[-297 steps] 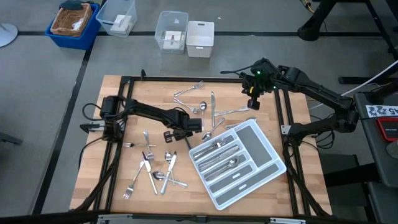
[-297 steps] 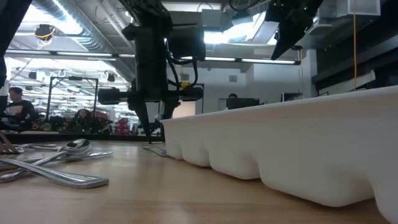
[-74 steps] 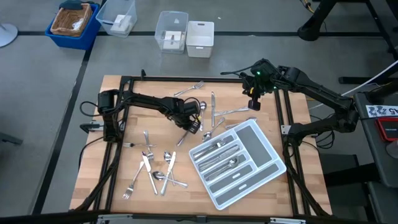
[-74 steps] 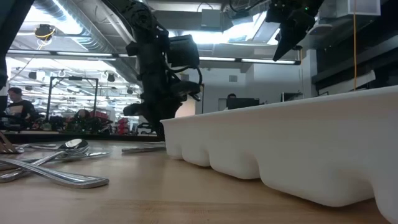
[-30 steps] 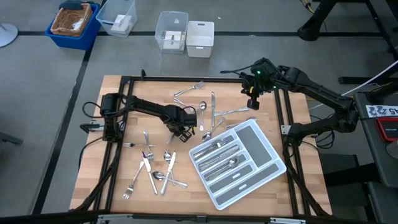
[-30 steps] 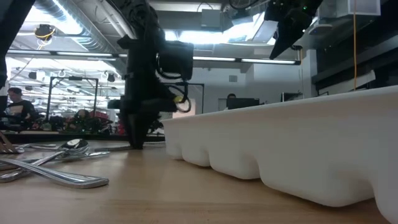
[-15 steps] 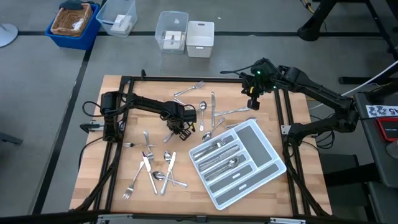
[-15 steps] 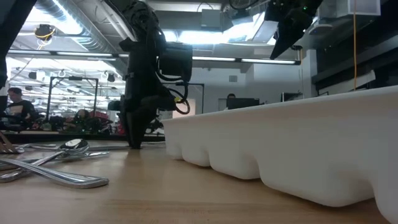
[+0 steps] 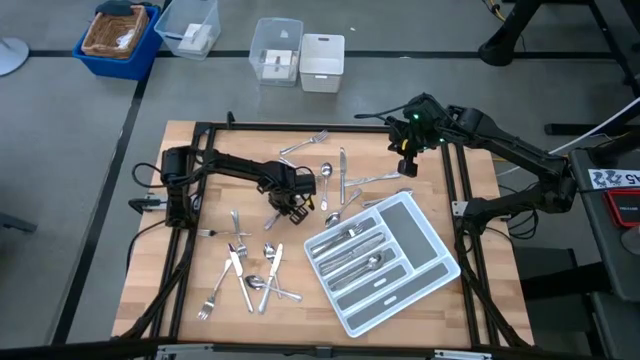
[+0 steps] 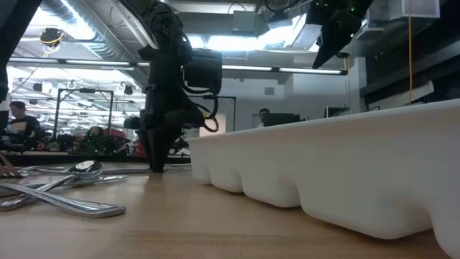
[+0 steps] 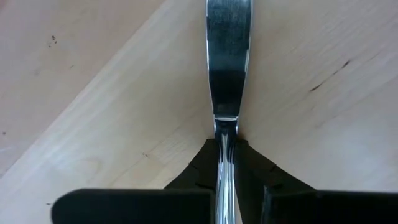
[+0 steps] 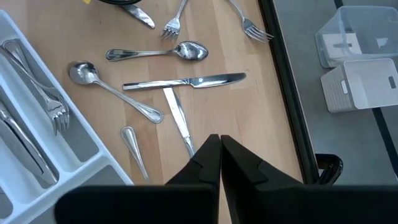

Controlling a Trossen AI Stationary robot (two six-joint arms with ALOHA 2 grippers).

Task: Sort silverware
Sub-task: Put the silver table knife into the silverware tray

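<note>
Item one, table left: I count a loose cluster of silverware (image 9: 245, 270) lying on the wooden table (image 9: 180, 300), forks, knives and spoons overlapping.

Item two, centre: my left gripper (image 9: 288, 206) is down at the tabletop, fingers clamped on the handle of a table knife (image 11: 227, 74) that lies flat on the wood.

Item three: grey tray (image 9: 425, 275), several pieces already in its compartments.

Item four, right: my right gripper (image 9: 407, 166) hangs raised over more scattered pieces (image 12: 180, 84), fingers pressed together, empty.
</note>
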